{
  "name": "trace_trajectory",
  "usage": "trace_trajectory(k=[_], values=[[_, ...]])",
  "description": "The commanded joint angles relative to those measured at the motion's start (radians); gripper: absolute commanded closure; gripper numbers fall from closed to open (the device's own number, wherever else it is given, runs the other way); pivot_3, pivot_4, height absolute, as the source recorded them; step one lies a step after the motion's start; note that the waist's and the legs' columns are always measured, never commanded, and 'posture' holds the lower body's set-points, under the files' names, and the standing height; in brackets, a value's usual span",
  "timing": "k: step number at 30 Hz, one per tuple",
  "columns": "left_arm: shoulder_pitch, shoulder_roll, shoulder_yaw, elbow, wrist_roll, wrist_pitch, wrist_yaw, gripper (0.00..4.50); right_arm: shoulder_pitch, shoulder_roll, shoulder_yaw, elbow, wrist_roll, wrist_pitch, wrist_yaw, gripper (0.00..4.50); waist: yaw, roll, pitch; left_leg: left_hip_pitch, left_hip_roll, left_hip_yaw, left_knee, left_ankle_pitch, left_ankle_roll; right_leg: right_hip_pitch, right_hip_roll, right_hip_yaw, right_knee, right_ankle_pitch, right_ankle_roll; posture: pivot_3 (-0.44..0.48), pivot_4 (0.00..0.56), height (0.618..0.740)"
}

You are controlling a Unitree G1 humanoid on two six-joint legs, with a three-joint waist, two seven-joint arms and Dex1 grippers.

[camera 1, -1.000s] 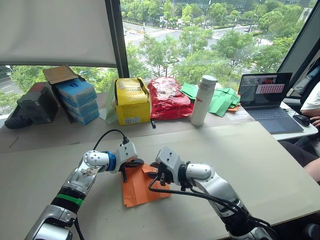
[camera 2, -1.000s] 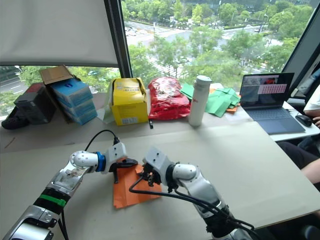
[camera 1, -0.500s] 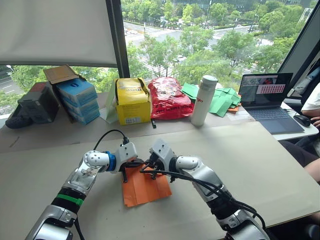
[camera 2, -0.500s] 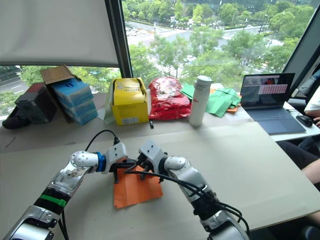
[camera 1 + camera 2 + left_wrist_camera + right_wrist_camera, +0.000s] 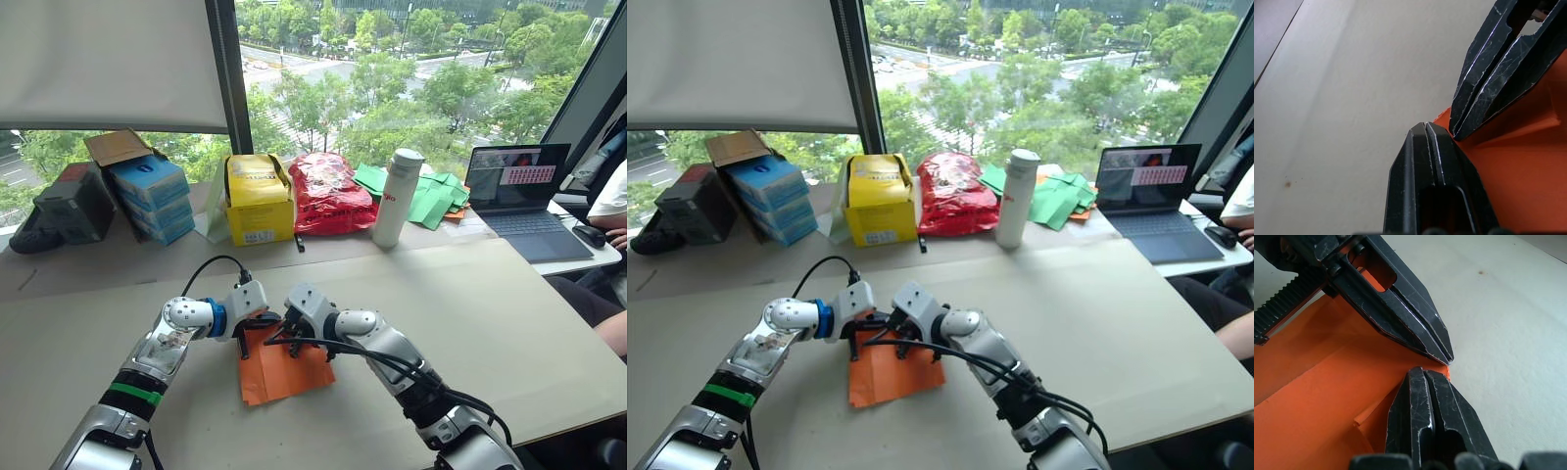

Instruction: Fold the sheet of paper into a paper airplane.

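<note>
The sheet of paper lies flat on the table, bright orange, with a raised fold near its far corner. My left gripper is shut, with its tips at that far corner of the sheet. My right gripper is shut too, and its tips nearly touch the left gripper's tips at the same corner. I cannot tell whether either holds paper between its fingers. A finished paper airplane is not in view.
Along the window ledge stand blue boxes, a yellow box, a crinkled red bag, a white bottle, green paper sheets and a laptop. A person sits at the right edge.
My right gripper has moved left and away from me across the sheet until it meets the left gripper at the far corner. The left gripper has stayed put.
</note>
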Motion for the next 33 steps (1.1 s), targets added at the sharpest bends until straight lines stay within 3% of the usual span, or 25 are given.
trace_trajectory(k=[1,10,22,33], values=[[0.023,0.003,-0.026,0.022,0.029,0.004,-0.008,4.5,0.007,-0.001,0.016,0.071,-0.021,0.044,-0.012,4.46,0.0,0.0,-0.001,0.0,0.0,0.0,0.0,0.0,0.0,0.0,0.0,0.0,0.0,0.0,0.0,0.0,0.15,0.74],[0.025,0.0,-0.027,0.02,0.032,0.003,-0.011,4.5,0.035,-0.011,-0.007,0.046,-0.006,0.093,-0.017,4.46,0.001,0.0,-0.001,0.014,0.0,-0.001,-0.005,-0.005,0.008,0.015,0.0,0.0,-0.003,0.0,0.0,0.0,0.15,0.74],[0.02,-0.001,-0.029,0.028,0.035,-0.002,-0.014,4.5,0.039,-0.023,-0.034,0.041,-0.009,0.103,-0.027,4.46,0.004,0.0,-0.001,0.014,0.0,-0.002,-0.005,-0.004,0.007,0.015,0.0,0.0,-0.004,0.0,0.0,0.0,0.15,0.74],[0.013,-0.002,-0.031,0.039,0.044,-0.01,-0.013,4.5,0.124,-0.089,-0.025,-0.097,0.003,0.185,-0.006,4.46,0.005,0.001,-0.001,0.014,0.0,-0.003,-0.005,-0.005,0.007,0.016,-0.001,0.0,-0.005,0.0,0.0,0.0,0.15,0.74]])
